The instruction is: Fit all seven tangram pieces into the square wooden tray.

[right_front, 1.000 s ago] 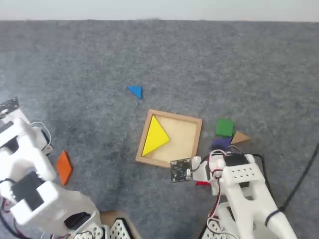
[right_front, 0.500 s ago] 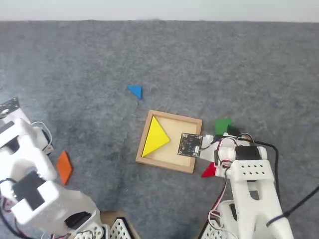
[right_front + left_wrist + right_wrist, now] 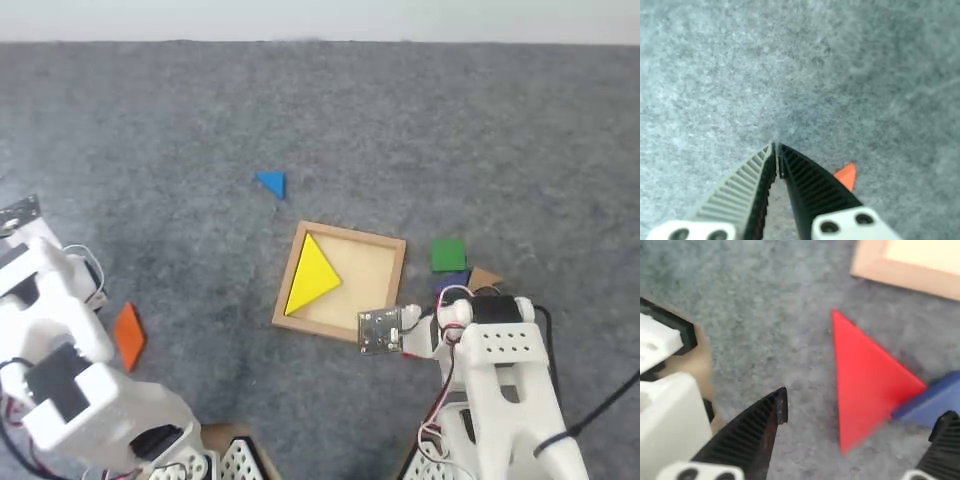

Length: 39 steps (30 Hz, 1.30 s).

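Note:
The square wooden tray (image 3: 352,235) lies mid-table with a yellow triangle (image 3: 311,275) inside it. In the right wrist view my right gripper (image 3: 862,421) is open, its fingers on either side of a red triangle (image 3: 863,377) that lies flat on the carpet, just off the tray's corner (image 3: 900,276). A purple piece (image 3: 929,401) touches the red one's far corner. Right of the tray lie a green square (image 3: 449,255), the purple piece (image 3: 448,285) and a tan triangle (image 3: 488,276). My left gripper (image 3: 776,148) is shut and empty, with an orange piece (image 3: 846,175) beside it.
A small blue triangle (image 3: 270,183) lies alone beyond the tray. The orange piece (image 3: 128,335) sits at the left by the left arm (image 3: 55,330). The right arm's body (image 3: 495,350) covers the carpet at the tray's near right corner. Grey carpet covers the table.
The right arm swung out over the tray's right edge, then drew back toward the near side, now covering the red triangle in the high view. The left arm has not moved.

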Tool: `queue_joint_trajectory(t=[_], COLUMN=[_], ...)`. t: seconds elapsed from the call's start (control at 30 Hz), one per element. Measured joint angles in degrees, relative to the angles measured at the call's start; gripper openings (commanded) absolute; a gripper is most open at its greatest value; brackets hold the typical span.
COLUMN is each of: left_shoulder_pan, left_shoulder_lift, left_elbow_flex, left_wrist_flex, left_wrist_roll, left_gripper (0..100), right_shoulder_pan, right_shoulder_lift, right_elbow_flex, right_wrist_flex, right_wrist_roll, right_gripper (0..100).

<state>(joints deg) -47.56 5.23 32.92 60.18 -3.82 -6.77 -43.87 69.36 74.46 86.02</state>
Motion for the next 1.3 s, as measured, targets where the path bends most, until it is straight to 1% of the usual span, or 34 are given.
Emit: queue_joint_trajectory(t=[0.23, 0.37, 0.47, 0.6, 0.7, 0.87, 0.97, 1.13, 1.2, 1.3], left_shoulder_pan=[0.0, 0.0, 0.0, 0.0, 0.0, 0.0, 0.0, 0.0, 0.0, 0.0], left_shoulder_lift=[0.0, 0.0, 0.0, 0.0, 0.0, 0.0, 0.0, 0.0, 0.0, 0.0], left_elbow_flex=[0.0, 0.0, 0.0, 0.0, 0.0, 0.0, 0.0, 0.0, 0.0, 0.0], left_wrist_flex=[0.0, 0.0, 0.0, 0.0, 0.0, 0.0, 0.0, 0.0, 0.0, 0.0], left_wrist_roll=[0.0, 0.0, 0.0, 0.0, 0.0, 0.0, 0.0, 0.0, 0.0, 0.0], left_gripper=[1, 1, 1, 1, 1, 1, 1, 1, 1, 1], right_shoulder_pan=[-0.2, -3.4, -7.2, -8.8, -5.4, 3.5, 6.9, 7.1, 6.0, 2.7], right_shoulder_lift=[-0.1, -0.1, -0.1, 3.3, 9.1, 18.5, 20.9, 21.6, 21.8, 22.1], right_elbow_flex=[1.8, 2.0, 2.0, 2.0, 0.8, -5.6, -7.8, -8.4, -8.4, -8.4], right_wrist_flex=[-1.1, -1.1, -1.5, -3.6, -5.5, -6.5, -6.5, -7.0, -8.4, -10.4], right_wrist_roll=[0.0, -0.8, -2.2, -2.7, -2.7, 0.7, 2.0, 1.8, -0.8, -8.0], right_gripper=[43.0, 43.0, 43.0, 43.0, 39.7, 31.4, 31.0, 31.0, 31.0, 30.8])
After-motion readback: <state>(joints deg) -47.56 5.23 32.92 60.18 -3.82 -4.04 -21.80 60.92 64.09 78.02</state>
